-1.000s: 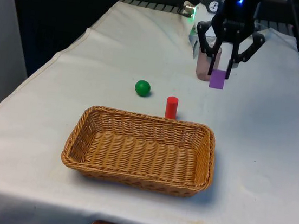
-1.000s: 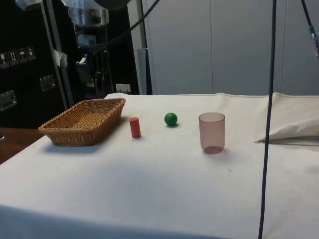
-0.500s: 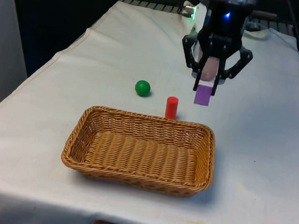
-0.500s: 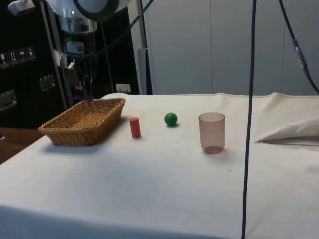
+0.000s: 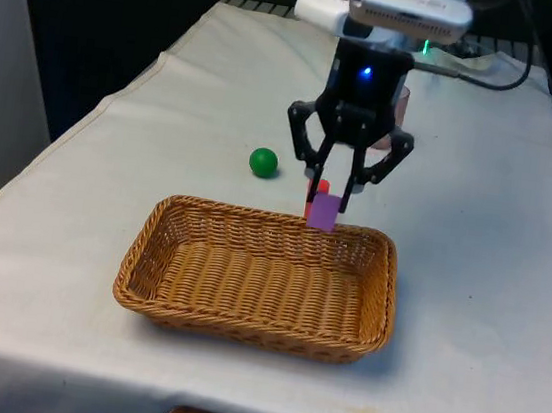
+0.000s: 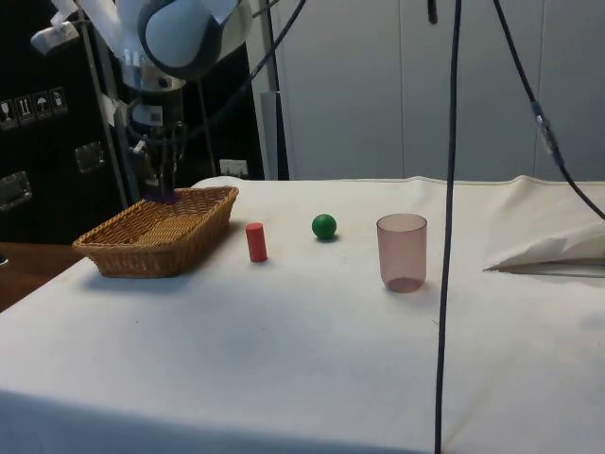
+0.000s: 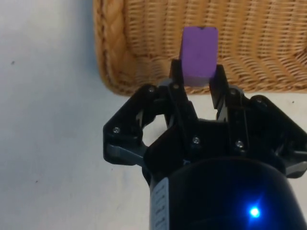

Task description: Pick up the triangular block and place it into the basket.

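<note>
The gripper (image 5: 330,195) is carrying the purple block (image 5: 323,212), its 2 fingers pinching the block's sides, and is hanging over the far rim of the wicker basket (image 5: 184,301). The red cylinder (image 5: 323,186) is standing just behind. This looks like the carrying step; next, the block needs moving further over the basket's floor, lowering and releasing.

Black curtains (image 5: 129,7) hang behind the white-clothed table (image 5: 487,293); pale cabinet doors (image 6: 454,85) line one side.
</note>
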{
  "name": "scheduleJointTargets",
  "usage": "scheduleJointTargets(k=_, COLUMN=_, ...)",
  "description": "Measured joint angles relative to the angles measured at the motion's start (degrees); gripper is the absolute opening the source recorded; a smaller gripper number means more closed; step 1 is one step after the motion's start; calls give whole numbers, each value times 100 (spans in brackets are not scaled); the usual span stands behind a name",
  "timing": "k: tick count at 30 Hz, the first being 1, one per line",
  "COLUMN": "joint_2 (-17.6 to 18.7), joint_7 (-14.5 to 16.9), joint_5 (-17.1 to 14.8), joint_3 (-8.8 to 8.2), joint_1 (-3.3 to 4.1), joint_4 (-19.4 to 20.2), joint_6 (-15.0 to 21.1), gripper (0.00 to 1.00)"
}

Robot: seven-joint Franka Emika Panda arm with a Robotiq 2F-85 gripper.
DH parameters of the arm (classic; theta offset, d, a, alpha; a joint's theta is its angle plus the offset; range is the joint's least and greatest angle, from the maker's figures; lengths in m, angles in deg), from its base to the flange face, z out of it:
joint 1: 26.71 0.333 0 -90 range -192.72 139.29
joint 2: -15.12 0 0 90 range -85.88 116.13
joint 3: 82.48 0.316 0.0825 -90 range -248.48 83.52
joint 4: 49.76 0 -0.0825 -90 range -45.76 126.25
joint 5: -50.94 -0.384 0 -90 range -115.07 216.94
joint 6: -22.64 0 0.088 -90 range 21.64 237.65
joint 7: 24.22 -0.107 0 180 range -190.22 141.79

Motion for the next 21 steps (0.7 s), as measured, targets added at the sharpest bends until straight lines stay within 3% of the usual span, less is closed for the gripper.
scheduleJointTargets(k=13, joint_2=544, joint_7=327, joint_5=-309, joint_3=-223, joint_1=-103, joint_4=-258, joint_6=418, gripper=33)
scheduleJointTargets(k=21, joint_2=980, joint_7=613, joint_5=-670, joint_3=-361, joint_1=-189, joint_4=-533, joint_6=596, gripper=33)
